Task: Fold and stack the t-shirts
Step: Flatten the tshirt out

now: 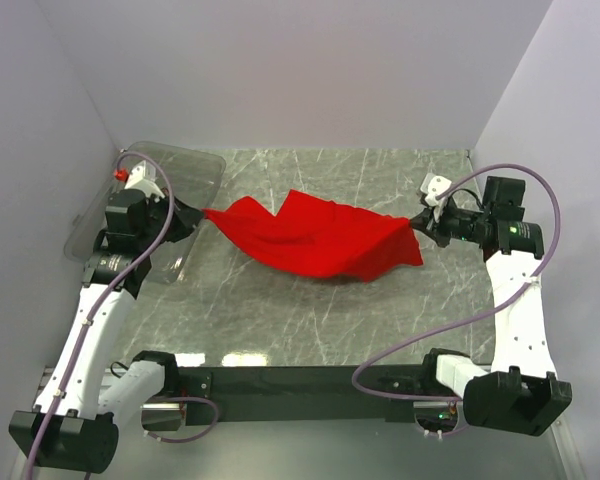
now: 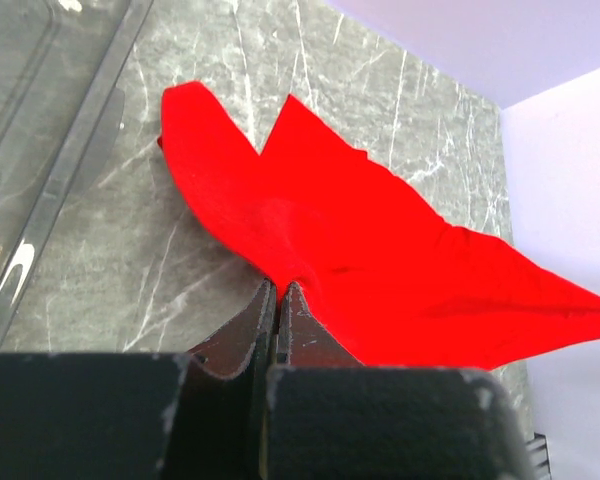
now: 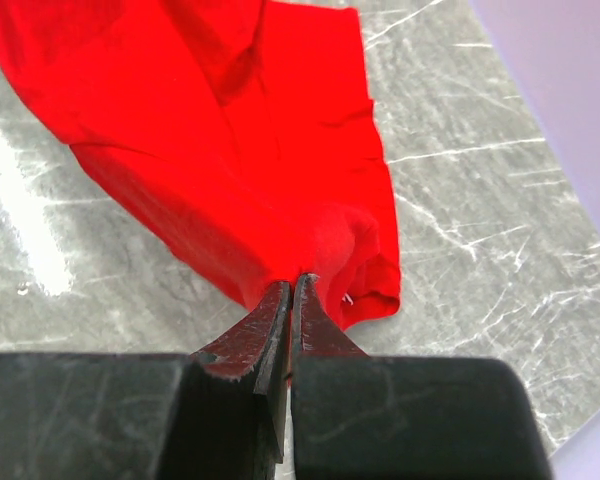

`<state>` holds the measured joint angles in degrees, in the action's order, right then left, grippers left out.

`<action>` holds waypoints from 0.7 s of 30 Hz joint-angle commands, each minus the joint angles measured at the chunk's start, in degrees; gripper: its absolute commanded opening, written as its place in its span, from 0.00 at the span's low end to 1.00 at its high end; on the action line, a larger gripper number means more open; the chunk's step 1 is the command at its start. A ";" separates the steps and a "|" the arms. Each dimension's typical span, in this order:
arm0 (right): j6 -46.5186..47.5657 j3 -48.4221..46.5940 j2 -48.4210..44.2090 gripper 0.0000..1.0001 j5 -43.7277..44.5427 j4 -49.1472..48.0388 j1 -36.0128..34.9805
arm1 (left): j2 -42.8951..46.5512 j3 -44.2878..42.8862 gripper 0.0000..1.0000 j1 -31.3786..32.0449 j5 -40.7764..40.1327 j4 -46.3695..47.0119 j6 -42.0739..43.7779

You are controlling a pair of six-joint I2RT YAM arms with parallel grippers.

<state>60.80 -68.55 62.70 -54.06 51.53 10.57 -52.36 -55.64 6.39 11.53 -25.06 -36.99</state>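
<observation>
We see one plain bright red short-sleeved fabric t-shirt [image 1: 315, 243] held up between the two arms, above the middle of the grey marbled counter [image 1: 310, 330]. It hangs as a loose, crumpled band from left to right. The fingers of the left arm [image 1: 192, 216] are closed on the left end of the cloth, and the fingers of the right arm [image 1: 426, 226] are closed on its right end. In the left wrist view the two black fingers [image 2: 250, 325] are pressed together with almost no gap. A pinch of red t-shirt [image 2: 380, 260] comes out from their tips, and the rest spreads away over the counter [image 2: 180, 270]. In the right wrist view the black fingers [image 3: 255, 330] are also tight together on a bunched fold of the t-shirt [image 3: 230, 150], and a small rolled edge of cloth hangs just to the right of the tips, over the counter [image 3: 480, 200]. The middle of the t-shirt sags lower than both ends; we cannot tell if its low edge touches the counter. A clear plastic bin [image 1: 185, 165] stands at the far left corner of the counter, and the left arm reaches over its near part. In the left wrist view the rim of the bin [image 2: 70, 160] is beside the left tip of the t-shirt, but apart from it.
</observation>
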 commanded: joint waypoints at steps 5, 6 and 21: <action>-7.61 -1.75 -2.67 0.00 -0.78 -7.57 0.59 | -0.02 -7.19 0.01 -0.33 -1.68 4.93 1.22; -8.84 -2.19 -2.67 0.00 -0.52 -9.32 0.59 | -0.11 -7.99 0.01 -0.33 -1.86 5.28 1.13; -40.30 -27.14 -0.30 0.00 9.50 -38.23 1.91 | -11.79 -41.99 0.01 -0.33 -10.56 21.69 2.63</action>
<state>30.20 -87.39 62.00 -48.01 26.65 11.64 -62.72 -90.35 6.33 3.36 -14.28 -35.29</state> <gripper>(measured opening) 0.011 0.023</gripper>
